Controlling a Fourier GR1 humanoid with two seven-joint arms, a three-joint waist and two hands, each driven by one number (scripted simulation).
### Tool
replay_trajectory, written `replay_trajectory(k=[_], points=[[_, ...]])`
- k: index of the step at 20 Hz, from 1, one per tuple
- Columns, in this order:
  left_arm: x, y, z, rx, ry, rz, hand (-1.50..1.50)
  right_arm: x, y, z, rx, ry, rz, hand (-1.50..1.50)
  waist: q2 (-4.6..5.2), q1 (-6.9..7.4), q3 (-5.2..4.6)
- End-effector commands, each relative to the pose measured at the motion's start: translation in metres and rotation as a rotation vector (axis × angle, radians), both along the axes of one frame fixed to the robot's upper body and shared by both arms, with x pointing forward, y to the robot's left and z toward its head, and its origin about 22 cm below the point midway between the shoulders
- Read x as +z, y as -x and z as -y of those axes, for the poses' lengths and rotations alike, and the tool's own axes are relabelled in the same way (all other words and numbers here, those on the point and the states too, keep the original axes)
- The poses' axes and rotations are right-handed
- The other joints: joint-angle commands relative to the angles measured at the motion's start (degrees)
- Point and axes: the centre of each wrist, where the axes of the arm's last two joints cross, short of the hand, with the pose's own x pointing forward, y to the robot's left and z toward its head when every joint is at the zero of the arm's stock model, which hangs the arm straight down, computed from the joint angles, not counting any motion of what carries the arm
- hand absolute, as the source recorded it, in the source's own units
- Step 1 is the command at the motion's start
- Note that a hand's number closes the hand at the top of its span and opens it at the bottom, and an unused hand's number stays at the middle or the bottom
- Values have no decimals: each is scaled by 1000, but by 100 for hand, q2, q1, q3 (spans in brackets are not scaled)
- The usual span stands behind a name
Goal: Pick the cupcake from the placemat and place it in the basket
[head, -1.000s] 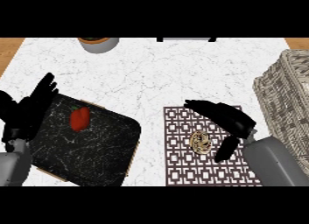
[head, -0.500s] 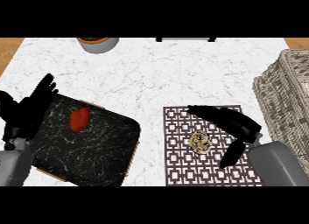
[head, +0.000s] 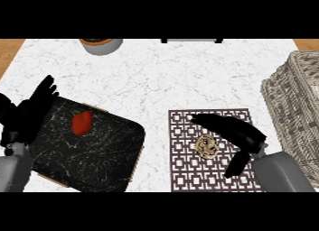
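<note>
The right hand (head: 236,132) is over the placemat (head: 188,171), with its fingers stretched out and the thumb spread apart from them; it holds nothing. The cupcake (head: 206,145) sits on the placemat just beside the palm, in the gap between fingers and thumb, and I cannot tell if it is touched. To the right of this hand stands the woven basket (head: 302,113). The left hand (head: 25,115) rests open, fingers up, at the edge of a dark tray (head: 101,153), which carries a red object (head: 82,123).
</note>
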Motion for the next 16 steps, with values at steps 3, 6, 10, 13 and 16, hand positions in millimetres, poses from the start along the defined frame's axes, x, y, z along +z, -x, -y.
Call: replay_trajectory(k=[3,6,10,13,16], points=[[9,-10,-8,10,-15,-5,0,-16,-4,-36,-18,56,28,-150,6,14,0],[17,-6,0,-5,2,-4,0,-30,1,-8,-1,74,42,-150,3,16,1],[-5,10,-8,-8,3,-4,0,-38,7,-13,78,162,78,150,3,25,0],[3,-4,6,3,-3,-11,0,-34,-5,-40,64,165,100,150,3,16,0],[-7,-6,13,1,-8,24,0,-32,1,-44,71,142,114,150,2,5,0]])
